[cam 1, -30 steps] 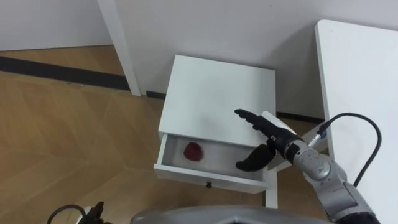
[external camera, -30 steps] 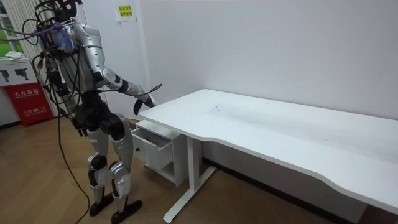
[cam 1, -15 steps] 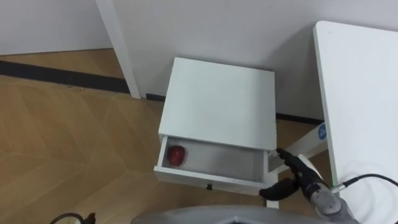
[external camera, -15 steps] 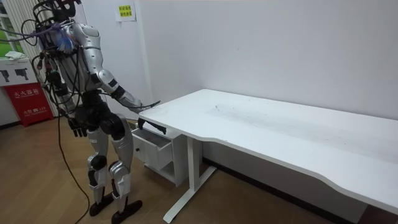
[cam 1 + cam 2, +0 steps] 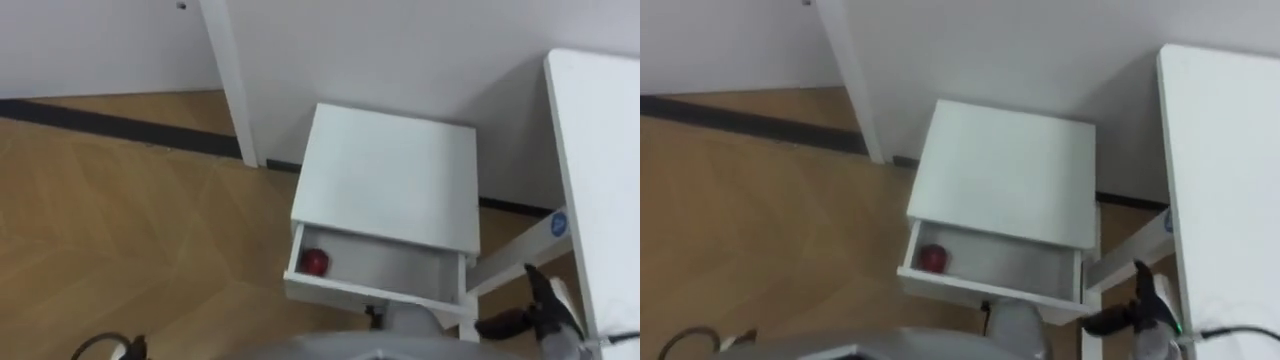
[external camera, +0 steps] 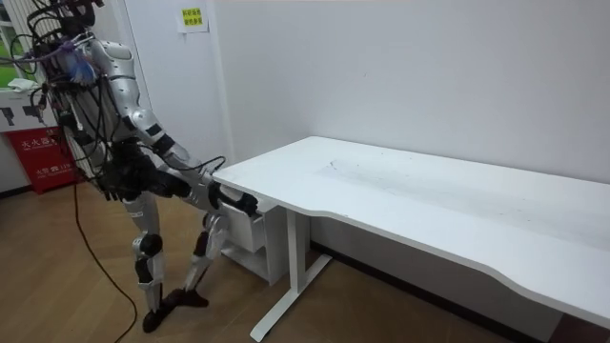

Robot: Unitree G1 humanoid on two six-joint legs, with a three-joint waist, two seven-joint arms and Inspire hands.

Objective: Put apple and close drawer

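With the apple in the open drawer at lower centre, the right hand, spread and empty at lower right, probably isn't needed: the raised knee is at the front to push it shut.

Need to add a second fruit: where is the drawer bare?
The drawer is bare from the apple at its left end to its right wall. Crowded off its right front corner, by the right robot hand.

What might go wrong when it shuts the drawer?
The raised knee sits at the drawer front, right of its knob: a push from there may skew it. The apple lies loose at the left end and may roll if shoved hard.
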